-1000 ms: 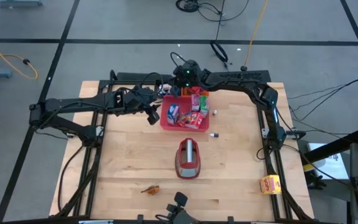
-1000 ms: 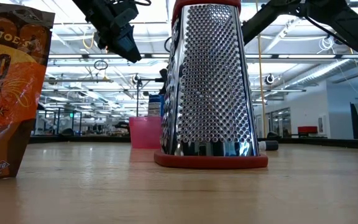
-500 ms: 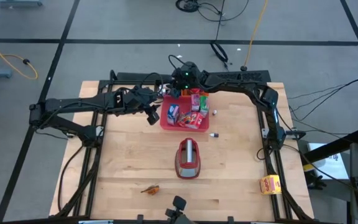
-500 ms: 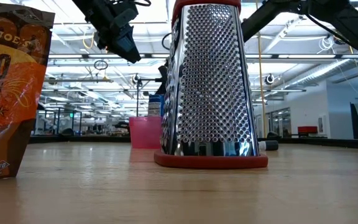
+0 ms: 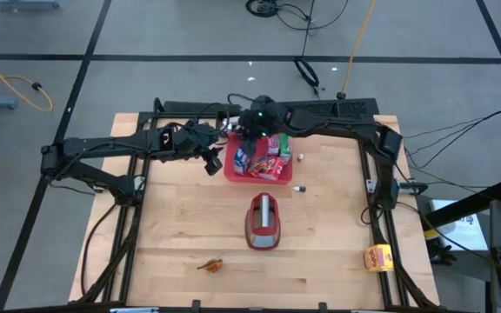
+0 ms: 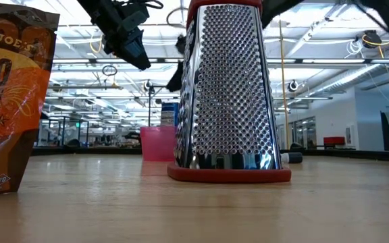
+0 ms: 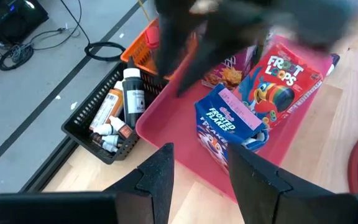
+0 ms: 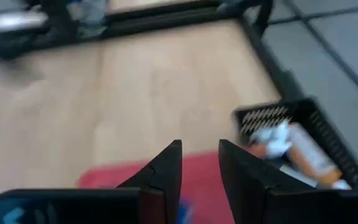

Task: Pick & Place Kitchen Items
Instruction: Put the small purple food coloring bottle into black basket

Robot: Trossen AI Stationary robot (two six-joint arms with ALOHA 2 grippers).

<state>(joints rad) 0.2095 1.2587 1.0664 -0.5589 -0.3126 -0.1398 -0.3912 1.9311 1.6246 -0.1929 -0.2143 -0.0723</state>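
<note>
Evidently the nearest thing of the task is the blue carton (image 7: 229,127), which stands a little tilted in the left part of the pinkish-red tray (image 7: 166,127). Its narrow top edge faces the left hand (image 7: 197,155). It lies straight ahead of this hand, just over the tray wall. The left hand hangs beside the tray's left side, its fingers apart and empty.

The right hand (image 5: 249,139) hovers above the tray's back left corner, almost over the same carton. Its fingers show a narrow gap with nothing between them. I judge that both hands are close, the right one from above and the left one from the side.

The blue carton reads "Frosted Flakes". Just beside it, the red carton (image 7: 278,87) reads "Froot Loops". In the low view an orange bag (image 6: 12,101) shows "R JOE" and "CO", the rest being cut off. A metal grater (image 5: 264,222) stands in the middle of the table (image 5: 181,226).
</note>
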